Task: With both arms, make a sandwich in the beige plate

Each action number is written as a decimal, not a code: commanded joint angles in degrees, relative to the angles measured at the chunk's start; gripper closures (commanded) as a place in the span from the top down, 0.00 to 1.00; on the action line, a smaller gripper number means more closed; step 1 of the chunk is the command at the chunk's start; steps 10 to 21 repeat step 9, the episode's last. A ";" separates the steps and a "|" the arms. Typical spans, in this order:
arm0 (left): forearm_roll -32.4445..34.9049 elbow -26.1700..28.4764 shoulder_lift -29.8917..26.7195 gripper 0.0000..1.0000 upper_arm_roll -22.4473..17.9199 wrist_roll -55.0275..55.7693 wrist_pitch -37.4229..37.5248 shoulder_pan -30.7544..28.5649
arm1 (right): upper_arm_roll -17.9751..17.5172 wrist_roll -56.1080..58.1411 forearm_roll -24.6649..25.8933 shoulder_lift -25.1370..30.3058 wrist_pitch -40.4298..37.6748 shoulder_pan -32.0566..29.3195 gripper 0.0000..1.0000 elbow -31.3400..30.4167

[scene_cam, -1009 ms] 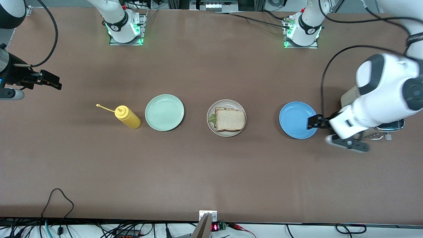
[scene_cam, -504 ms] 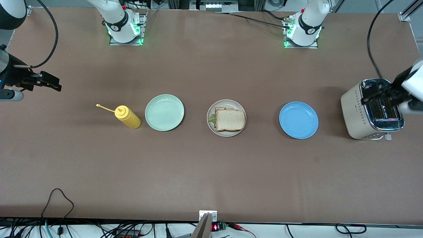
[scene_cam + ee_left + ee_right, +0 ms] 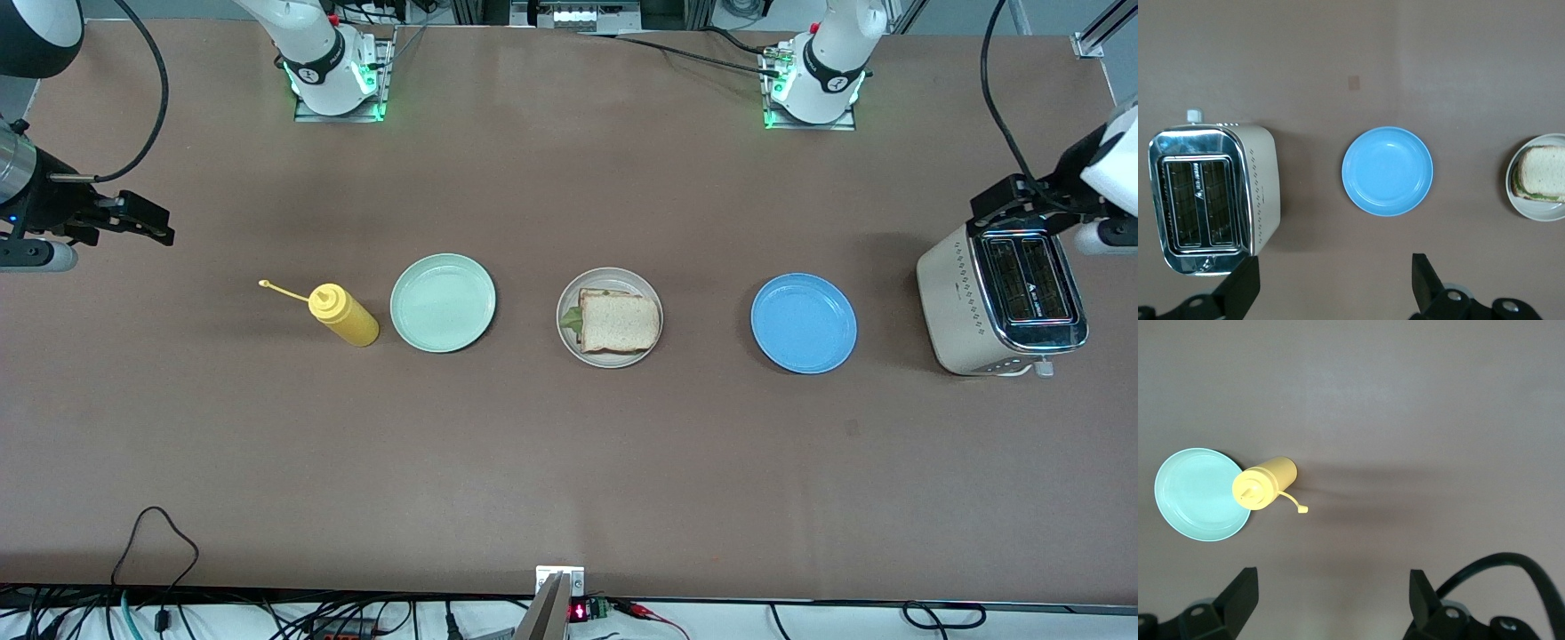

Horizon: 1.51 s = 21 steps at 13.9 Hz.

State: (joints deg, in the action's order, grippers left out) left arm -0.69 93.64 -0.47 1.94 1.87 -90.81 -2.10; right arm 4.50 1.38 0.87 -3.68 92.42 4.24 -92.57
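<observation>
Only the toaster [image 3: 1002, 300] shows tiny unreadable lettering.

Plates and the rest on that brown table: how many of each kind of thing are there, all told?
Plates: 3, a round mint green plate, a round beige plate and a round blue plate
Sandwiches: 1, a toast sandwich with green lettuce on the beige plate
Bottles: 1, a yellow squeeze bottle
Toasters: 1, a cream and chrome toaster
Total: 6

Yellow squeeze bottle [image 3: 344, 316] beside mint green plate [image 3: 443, 302]; blue plate [image 3: 803, 323] near toaster [image 3: 1002, 302].
</observation>
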 commanded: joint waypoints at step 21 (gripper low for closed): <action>0.60 5.76 -5.33 1.00 0.08 0.15 1.25 -0.54 | -0.02 -0.24 -0.26 0.69 -0.05 -0.02 1.00 -0.59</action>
